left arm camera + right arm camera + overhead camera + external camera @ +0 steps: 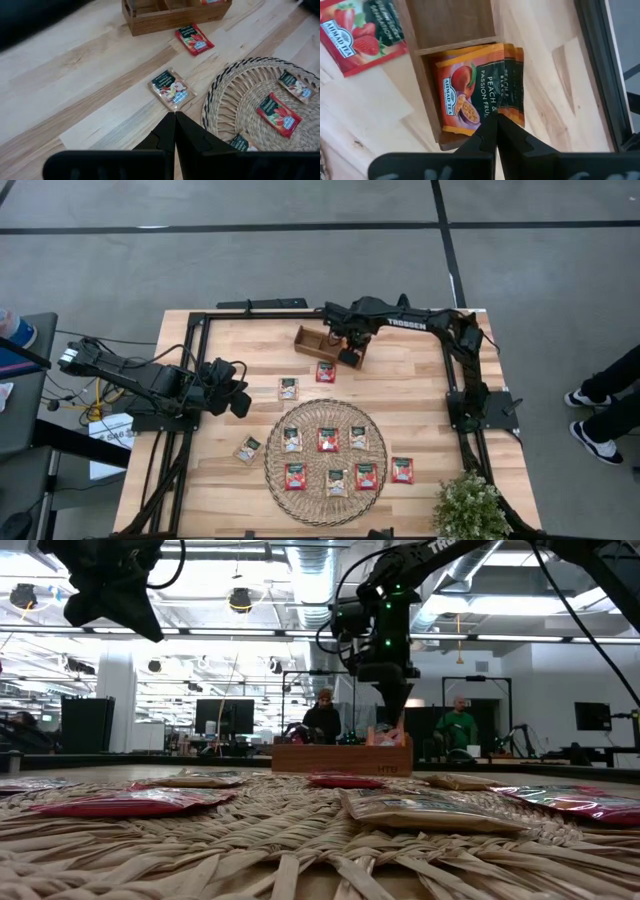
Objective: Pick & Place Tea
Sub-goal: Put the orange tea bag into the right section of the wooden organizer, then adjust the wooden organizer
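Tea sachets lie flat: several on the round woven mat (272,465), such as a red one (327,439), and others on the bare wood, such as a cream one (288,388) and a red one (325,372). Orange sachets (465,95) stand in the end compartment of the wooden tray (312,343). My right gripper (496,119) is shut over that compartment. My left gripper (175,116), shut on nothing, hovers above the table left of the mat, near the cream sachet (171,89). My right gripper comes from above, pointing down into the tray's end compartment. Its shut fingertips (490,131) meet at the edge of an orange sachet by its dark green band (496,102). The sachet sits among the others in the compartment (385,733). The fingers hide how much they hold.
The tray (340,757) lies near the table's far edge. A potted plant (470,508) stands at the near right corner. Black frame rails (190,380) run along the table's sides. People stand in the room behind the table (325,718).
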You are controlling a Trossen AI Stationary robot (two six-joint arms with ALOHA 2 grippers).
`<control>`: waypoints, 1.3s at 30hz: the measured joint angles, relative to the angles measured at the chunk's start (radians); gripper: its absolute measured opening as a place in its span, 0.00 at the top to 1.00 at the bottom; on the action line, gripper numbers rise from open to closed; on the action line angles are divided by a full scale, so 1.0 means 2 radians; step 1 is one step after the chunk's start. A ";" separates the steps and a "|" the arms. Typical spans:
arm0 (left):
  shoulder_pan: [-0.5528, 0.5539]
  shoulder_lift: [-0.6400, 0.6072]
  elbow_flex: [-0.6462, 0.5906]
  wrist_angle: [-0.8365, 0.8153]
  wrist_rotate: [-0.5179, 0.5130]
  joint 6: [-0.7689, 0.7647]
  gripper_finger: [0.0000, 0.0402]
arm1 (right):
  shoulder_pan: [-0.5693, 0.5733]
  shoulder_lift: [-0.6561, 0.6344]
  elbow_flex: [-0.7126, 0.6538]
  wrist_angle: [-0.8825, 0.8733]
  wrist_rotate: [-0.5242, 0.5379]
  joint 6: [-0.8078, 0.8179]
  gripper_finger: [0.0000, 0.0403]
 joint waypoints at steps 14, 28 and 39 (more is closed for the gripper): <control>0.000 0.000 0.000 0.002 0.000 0.000 1.00 | 0.006 0.000 0.000 -0.015 0.005 0.004 1.00; 0.000 0.000 0.000 0.002 0.000 0.002 1.00 | 0.006 0.000 0.000 -0.039 0.005 0.006 0.96; 0.000 0.000 0.000 0.002 0.000 0.002 1.00 | 0.006 0.000 0.000 -0.054 0.005 0.004 0.75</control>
